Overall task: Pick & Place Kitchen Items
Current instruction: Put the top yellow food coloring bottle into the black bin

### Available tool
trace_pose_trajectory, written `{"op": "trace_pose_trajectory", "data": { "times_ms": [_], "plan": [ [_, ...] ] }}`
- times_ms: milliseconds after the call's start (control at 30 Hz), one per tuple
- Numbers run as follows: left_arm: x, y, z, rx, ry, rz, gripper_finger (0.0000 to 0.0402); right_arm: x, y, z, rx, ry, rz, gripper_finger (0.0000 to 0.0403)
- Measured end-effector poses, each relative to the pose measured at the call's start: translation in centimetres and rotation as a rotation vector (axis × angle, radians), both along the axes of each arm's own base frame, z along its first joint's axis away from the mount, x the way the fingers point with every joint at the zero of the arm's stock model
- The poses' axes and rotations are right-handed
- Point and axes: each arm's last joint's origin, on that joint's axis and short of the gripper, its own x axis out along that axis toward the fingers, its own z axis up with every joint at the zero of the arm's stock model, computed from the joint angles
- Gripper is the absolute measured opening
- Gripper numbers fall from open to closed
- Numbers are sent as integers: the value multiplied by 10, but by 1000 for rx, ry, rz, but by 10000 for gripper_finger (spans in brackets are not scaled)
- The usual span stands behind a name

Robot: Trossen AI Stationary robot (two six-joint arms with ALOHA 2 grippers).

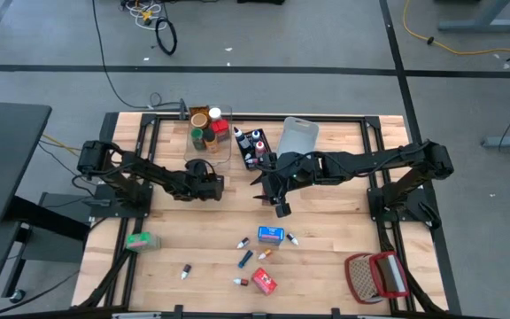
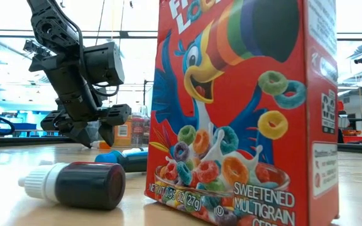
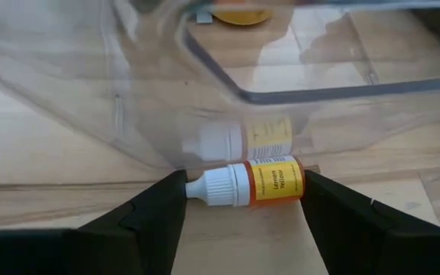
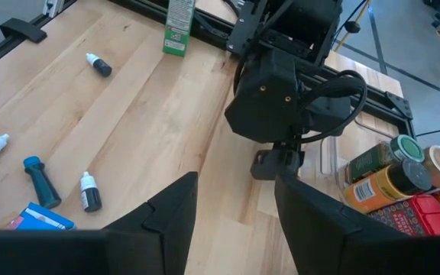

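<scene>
A small yellow food-colouring bottle (image 3: 262, 183) with a white cap lies on its side on the table, against the outer wall of the clear bin (image 3: 128, 99). My left gripper (image 1: 209, 184) is low at that bin's near side, with a finger at each end of the bottle. My right gripper (image 4: 235, 221) hovers open and empty above the table's middle (image 1: 279, 206). More kitchen items lie near the front edge: a blue box (image 1: 270, 234), a red cereal box (image 2: 244, 107), a green box (image 1: 142, 240) and several tiny tubes. My left gripper has the bottle lengthwise between its two fingers: one finger meets the white cap's tip (image 3: 192, 188), the other the bottle's flat base (image 3: 301, 183). The fingers slant down from the table's left. The bottle lies level on the table, one long side by the bin wall.
The clear bin (image 1: 207, 146) at the back holds jars and cans. Beside it stand a black bin (image 1: 253, 146) with small bottles and a grey-blue bin (image 1: 297, 135). A red-and-white wire basket (image 1: 376, 276) sits at the front right corner.
</scene>
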Motion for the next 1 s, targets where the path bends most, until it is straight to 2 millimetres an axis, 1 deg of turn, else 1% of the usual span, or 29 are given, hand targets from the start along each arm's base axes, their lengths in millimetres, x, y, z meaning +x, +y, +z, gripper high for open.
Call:
{"op": "trace_pose_trajectory", "data": {
  "times_ms": [200, 433, 600, 733, 900, 1000],
  "plan": [
    [1, -5, 0, 23, 20, -43, 237, 0, 0, 0, 0, 0, 0, 188],
    [4, -15, 2, 58, -7, -91, 250, 0, 0, 0, 0, 0, 0, 188],
    [20, -22, 9, 82, -118, -191, 240, 0, 0, 0, 0, 0, 0, 188],
    [34, -26, 18, 134, -210, -300, 245, 0, 0, 0, 0, 0, 0, 188],
    [49, -25, 34, 236, -308, -396, 250, 0, 0, 0, 0, 0, 0, 188],
    [57, -21, 43, 273, -313, -456, 243, 0, 0, 0, 0, 0, 0, 188]
  ]
}}
